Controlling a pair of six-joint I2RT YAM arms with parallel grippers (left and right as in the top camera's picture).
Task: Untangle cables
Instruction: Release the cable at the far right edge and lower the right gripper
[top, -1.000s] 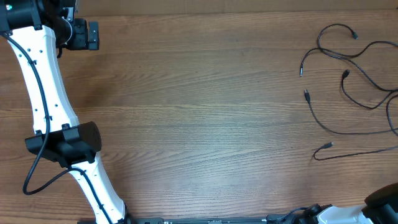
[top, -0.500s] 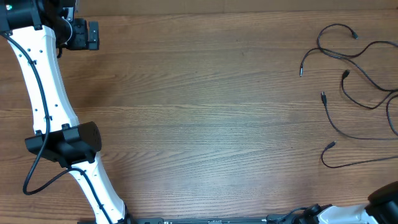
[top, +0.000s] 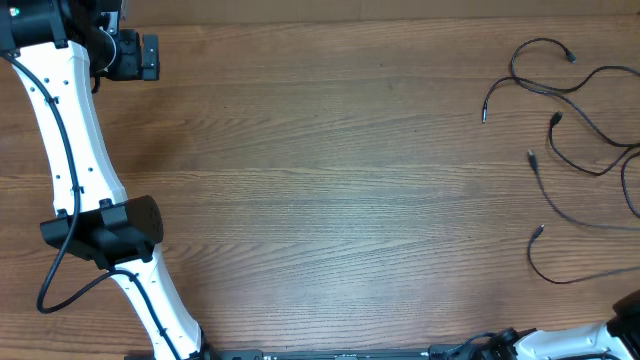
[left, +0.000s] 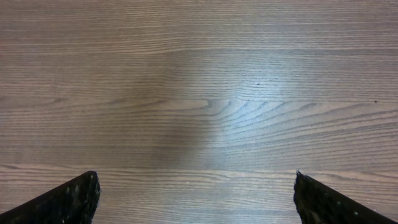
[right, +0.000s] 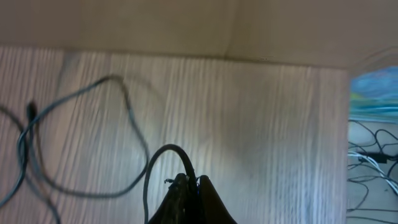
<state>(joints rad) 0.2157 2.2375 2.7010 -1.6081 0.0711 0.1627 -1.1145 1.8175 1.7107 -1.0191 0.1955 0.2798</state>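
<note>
Clamping a cable (right: 159, 158), right pincer (right: 189, 184).

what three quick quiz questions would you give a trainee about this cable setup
1. True or false: the left hand is shut.
2. In the overhead view, on which side do the cables lie? A left, B middle, C right.
3. Fill in: the right hand is shut on a black ____.
Key: 1 false, it stands open above the table; 2 C; 3 cable.
</note>
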